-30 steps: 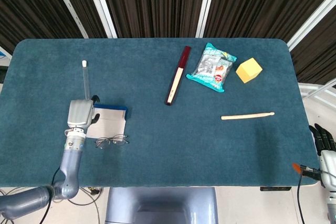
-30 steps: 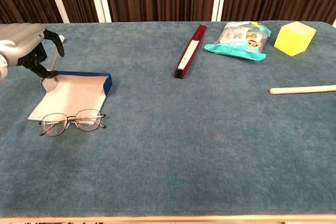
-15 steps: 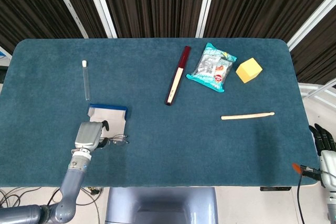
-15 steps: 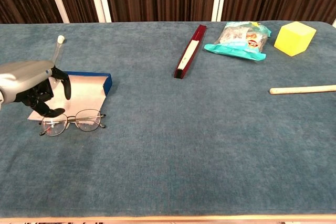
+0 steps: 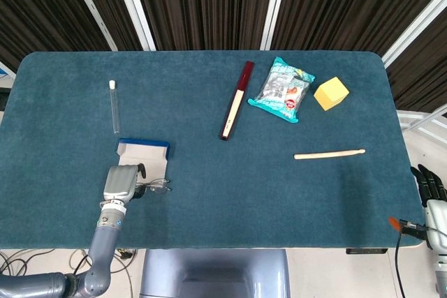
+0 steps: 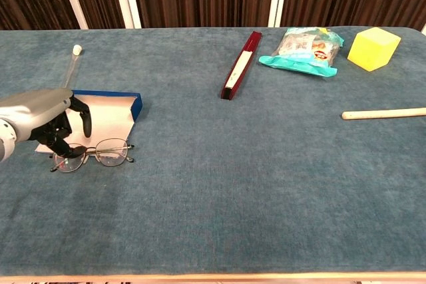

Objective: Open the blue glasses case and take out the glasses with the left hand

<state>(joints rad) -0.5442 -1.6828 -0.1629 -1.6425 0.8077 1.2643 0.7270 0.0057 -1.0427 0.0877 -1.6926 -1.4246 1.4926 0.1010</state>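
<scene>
Glasses (image 6: 93,155): thin dark wire frame with clear rounded lenses, lying flat on the table just in front of the open case; the left lens sits under the left hand's fingertips.
Glasses case (image 6: 106,114): flat and rectangular, lying open, pale lining upward, with a glossy blue rim (image 5: 144,143) along its far edge and right corner.
Left hand (image 6: 46,121): smooth grey shell with black fingers (image 6: 85,119) curled downward over the near-left part of the case and the left end of the glasses; whether the fingertips actually pinch the frame cannot be told.
Right hand (image 5: 431,190): dark fingers spread and holding nothing, hanging off the table's right edge, seen only in the head view.
Test tube (image 5: 114,106): slim clear tube with a white cap, lying behind the case.
Maroon case (image 6: 241,64): long narrow box, glossy dark red with a pale strip along its top.
Snack packet (image 6: 303,50): crinkled teal and white plastic, near the far edge.
Yellow cube (image 6: 373,48): soft-looking matte block, right of the packet.
Wooden stick (image 6: 383,114): pale round rod, lying crosswise at the right.
Table (image 5: 209,193): covered in napped teal-blue cloth, rounded corners.
Room: dark ribbed curtain behind the table, crossed by white slanted bars.
</scene>
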